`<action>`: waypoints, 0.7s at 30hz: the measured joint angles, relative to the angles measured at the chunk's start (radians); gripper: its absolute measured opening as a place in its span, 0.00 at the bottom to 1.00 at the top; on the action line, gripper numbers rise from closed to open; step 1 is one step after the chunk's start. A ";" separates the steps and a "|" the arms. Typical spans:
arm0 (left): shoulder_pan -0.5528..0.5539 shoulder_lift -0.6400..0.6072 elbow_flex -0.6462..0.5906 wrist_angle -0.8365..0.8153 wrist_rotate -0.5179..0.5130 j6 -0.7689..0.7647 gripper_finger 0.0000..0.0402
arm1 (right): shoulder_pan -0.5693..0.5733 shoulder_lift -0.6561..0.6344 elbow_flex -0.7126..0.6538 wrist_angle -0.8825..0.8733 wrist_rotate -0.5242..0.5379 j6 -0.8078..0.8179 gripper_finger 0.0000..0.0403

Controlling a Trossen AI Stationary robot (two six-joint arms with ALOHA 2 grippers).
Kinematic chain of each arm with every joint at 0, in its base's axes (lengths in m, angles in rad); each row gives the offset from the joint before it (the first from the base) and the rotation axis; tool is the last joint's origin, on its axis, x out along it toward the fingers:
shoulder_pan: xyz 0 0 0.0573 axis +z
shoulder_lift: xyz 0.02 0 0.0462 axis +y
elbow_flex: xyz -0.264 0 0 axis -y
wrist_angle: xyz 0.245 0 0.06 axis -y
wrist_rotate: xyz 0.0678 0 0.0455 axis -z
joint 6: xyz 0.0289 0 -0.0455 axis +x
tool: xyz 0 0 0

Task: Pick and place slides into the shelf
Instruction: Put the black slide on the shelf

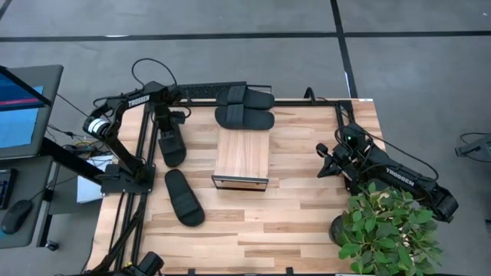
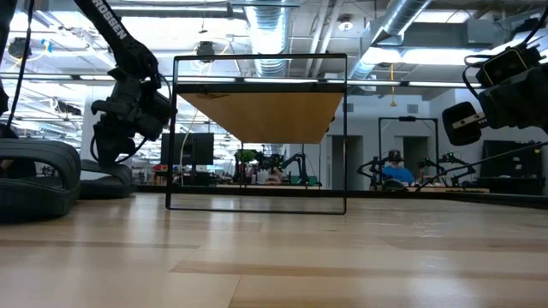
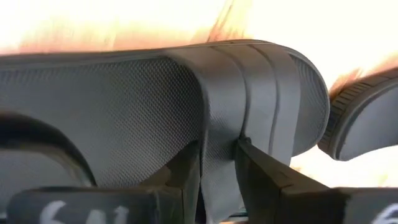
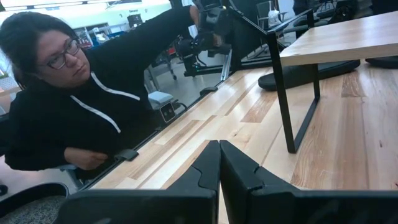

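The light-wood shelf [image 1: 242, 157] stands on thin dark legs mid-table. Two black slides [image 1: 245, 96] [image 1: 244, 119] lie side by side on top of it, at its far end. A third slide [image 1: 184, 198] lies flat at the near left. A fourth slide [image 1: 172, 147] lies left of the shelf, and my left gripper [image 1: 164, 126] is about to shut on it from above, at its far end. In the low view this slide [image 2: 103, 181] shows low at the table top under the gripper [image 2: 116, 150]. My right gripper [image 4: 219, 168] waits at the table's right, shut on nothing. My left gripper's two fingers [image 3: 258, 177] stand apart at the edge of the ribbed strap [image 3: 255, 93], not yet pinching it. The fingers come steeply from above. The sole rests on the table.
A potted plant [image 1: 387, 230] stands at the near right corner behind my right arm. A person in a black hoodie [image 4: 68, 106] sits at the table's near side. Bare wood lies near the shelf's front and to its right [image 1: 307, 199].
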 joint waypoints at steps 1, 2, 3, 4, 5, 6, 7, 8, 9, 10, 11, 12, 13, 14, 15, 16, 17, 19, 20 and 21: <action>0.000 0.000 0.000 -0.002 0.005 0.014 0.21 | 0.000 0.000 0.000 0.000 0.000 0.000 0.00; 0.000 0.000 0.000 -0.007 0.016 0.028 0.20 | 0.000 0.000 0.000 0.000 0.000 0.000 0.00; 0.000 0.000 -0.002 -0.016 0.030 0.041 0.18 | 0.000 0.000 0.000 0.000 0.000 0.000 0.00; 0.000 0.000 -0.003 -0.025 0.043 0.056 0.15 | 0.000 0.000 0.000 0.000 0.000 0.000 0.00; -0.001 0.000 -0.002 -0.029 0.049 0.076 0.11 | 0.000 0.000 0.000 0.000 0.000 0.000 0.00; -0.002 0.000 -0.001 -0.035 0.050 0.105 0.07 | 0.000 0.000 0.000 0.000 0.000 0.000 0.00; -0.005 0.000 0.000 -0.045 0.047 0.132 0.04 | 0.000 0.000 0.000 0.000 0.000 0.000 0.00; -0.009 0.000 0.001 -0.058 0.039 0.150 0.03 | 0.000 0.000 0.000 0.000 0.000 0.000 0.00; -0.015 0.000 0.000 -0.080 0.029 0.164 0.02 | 0.000 0.000 0.000 0.000 0.000 0.000 0.00; -0.018 0.000 -0.003 -0.104 0.015 0.173 0.02 | 0.000 0.000 0.000 0.000 0.000 0.000 0.00; -0.024 0.000 -0.005 -0.121 -0.004 0.174 0.01 | 0.000 0.000 0.000 0.000 0.000 0.000 0.00; -0.028 0.000 -0.005 -0.124 -0.021 0.178 0.01 | 0.000 0.000 0.000 0.000 0.000 0.000 0.00; -0.032 0.000 -0.004 -0.123 -0.037 0.182 0.01 | 0.000 0.000 0.000 0.000 0.000 0.000 0.00; -0.038 0.000 -0.004 -0.122 -0.047 0.187 0.01 | 0.000 0.000 0.000 0.000 0.000 0.000 0.00; -0.042 -0.003 -0.004 -0.123 -0.050 0.192 0.01 | 0.000 0.000 0.000 0.000 0.000 0.000 0.00; -0.046 -0.009 -0.004 -0.123 -0.052 0.198 0.01 | 0.000 0.000 0.000 0.000 0.000 0.000 0.00; -0.051 -0.014 0.001 -0.126 -0.054 0.201 0.01 | 0.000 0.000 0.000 0.000 0.000 0.000 0.00; -0.053 -0.025 0.021 -0.130 -0.060 0.203 0.00 | 0.000 0.000 0.000 0.000 0.000 0.000 0.00; -0.051 -0.035 0.037 -0.135 -0.059 0.202 0.00 | 0.000 0.000 0.000 0.000 0.000 0.000 0.00; -0.051 -0.048 0.053 -0.142 -0.052 0.202 0.00 | 0.000 0.000 0.000 0.000 0.000 0.000 0.00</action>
